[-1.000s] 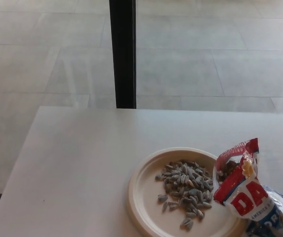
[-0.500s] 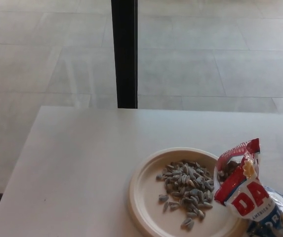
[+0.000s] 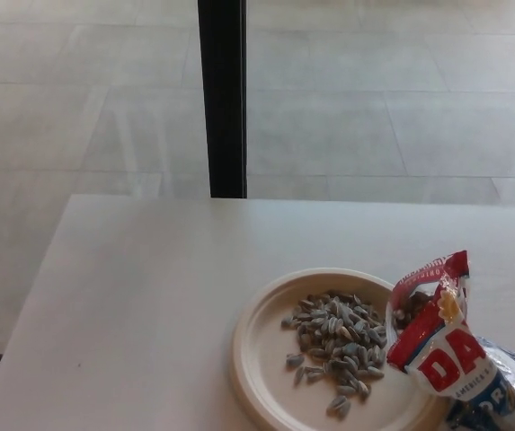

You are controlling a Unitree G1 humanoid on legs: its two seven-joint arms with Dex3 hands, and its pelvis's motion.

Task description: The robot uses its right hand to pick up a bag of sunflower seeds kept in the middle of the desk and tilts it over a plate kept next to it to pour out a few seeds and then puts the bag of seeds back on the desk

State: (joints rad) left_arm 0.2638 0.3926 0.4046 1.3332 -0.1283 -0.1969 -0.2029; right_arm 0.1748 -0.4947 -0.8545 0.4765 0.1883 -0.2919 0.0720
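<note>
Red, white and blue foil marks the bag of sunflower seeds (image 3: 446,359), which rests on the desk (image 3: 149,305) at the lower right of the head view, part of it cut off by the picture's bottom edge. Its torn mouth is open and points up and to the left, toward the plate, and dark seeds show inside the opening. The bag's upper part leans over the plate's right rim, touching or overlapping it; its lower, crumpled end lies on the desk surface to the right of the plate.

Just beside the bag on its left sits a round, cream-coloured plate (image 3: 257,359), its near edge running out of the frame at the bottom. A loose pile of grey striped seeds (image 3: 336,348) lies on the plate, spread from its centre toward the right side, with a few stray ones nearer the bottom rim.

The desk is pale and plain, with its far edge crossing the middle of the picture. Beyond it is a floor of large light tiles (image 3: 401,108), and a dark vertical post (image 3: 221,99) stands behind the desk's far edge, left of centre.

Neither robot hand shows in this view, so whether either hand's fingers are spread or closed cannot be told. Nothing holds the bag.
</note>
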